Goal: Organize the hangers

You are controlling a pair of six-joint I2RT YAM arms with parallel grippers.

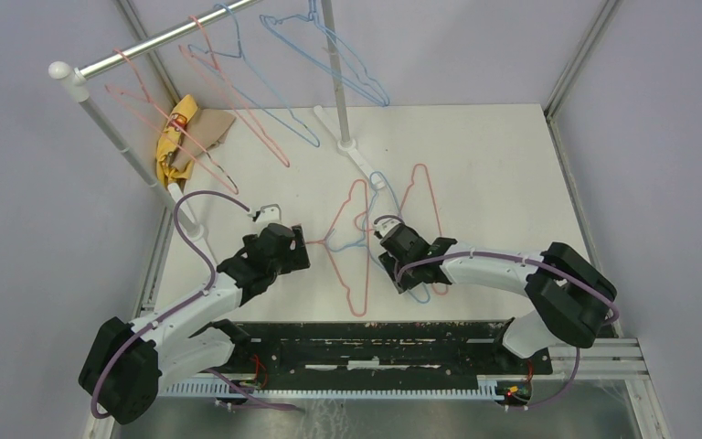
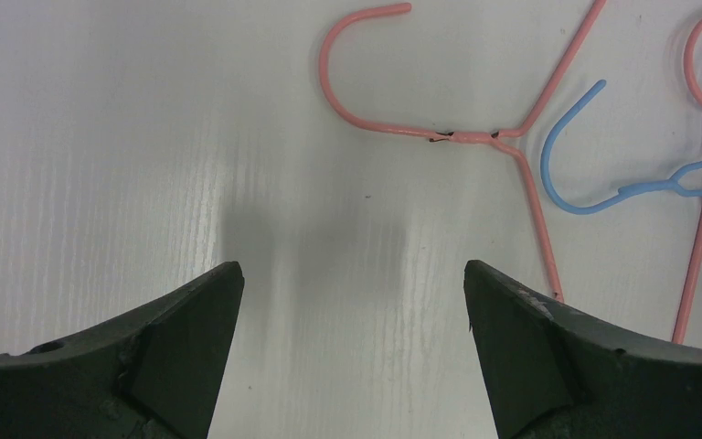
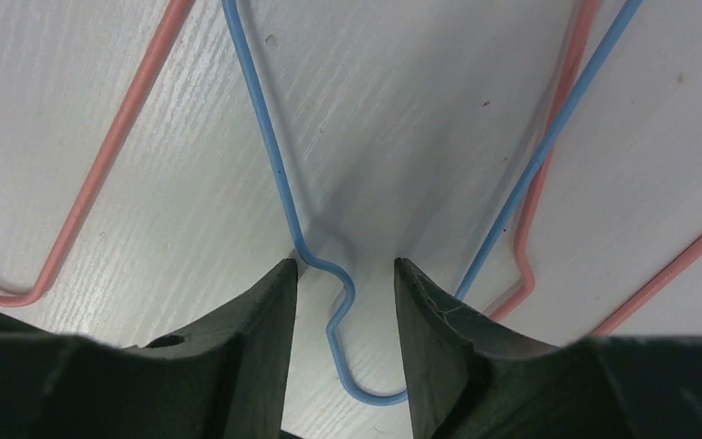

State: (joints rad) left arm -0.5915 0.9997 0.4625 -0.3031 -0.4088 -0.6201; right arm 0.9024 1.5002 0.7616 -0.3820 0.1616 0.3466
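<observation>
Three hangers lie on the white table: a pink hanger [image 1: 327, 240] [image 2: 402, 131] with its hook toward my left gripper, a blue hanger [image 1: 379, 176] [image 3: 265, 128], and a second pink hanger [image 1: 419, 168] beyond it. My left gripper [image 1: 303, 246] [image 2: 352, 267] stands wide open over bare table, short of the pink hook. My right gripper [image 1: 383, 227] [image 3: 343, 263] is low on the table. Its fingers are partly apart, astride the notched shoulder of the blue hanger, and the wire lies between them ungripped. More pink and blue hangers [image 1: 238, 101] hang on the rail [image 1: 160, 43].
A crumpled yellow cloth [image 1: 178, 137] lies by the rail's left pole. The rail's right pole stands on a white foot [image 1: 347, 142] just beyond the loose hangers. Grey walls close in the table on both sides.
</observation>
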